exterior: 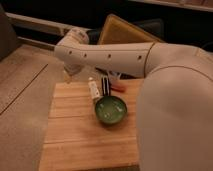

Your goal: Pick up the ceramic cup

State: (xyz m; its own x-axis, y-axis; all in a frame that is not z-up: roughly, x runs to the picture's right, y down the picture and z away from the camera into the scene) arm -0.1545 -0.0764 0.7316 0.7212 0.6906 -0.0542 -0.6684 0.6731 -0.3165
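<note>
Our white arm (115,57) reaches in from the right above the wooden board (75,135). The green cup (111,110) sits upright near the board's middle, just in front of a white tube (93,90). The gripper (68,76) hangs by the board's far left corner, apart from the cup, and we cannot tell whether it is spread or closed.

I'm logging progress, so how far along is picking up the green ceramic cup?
Nothing looks done: the round green glazed ceramic cup sits on the wooden cutting board, ungripped. In hand: the gripper hangs near the board's far corner, apart from the cup. Left: reach the cup, grasp it, lift it.
</note>
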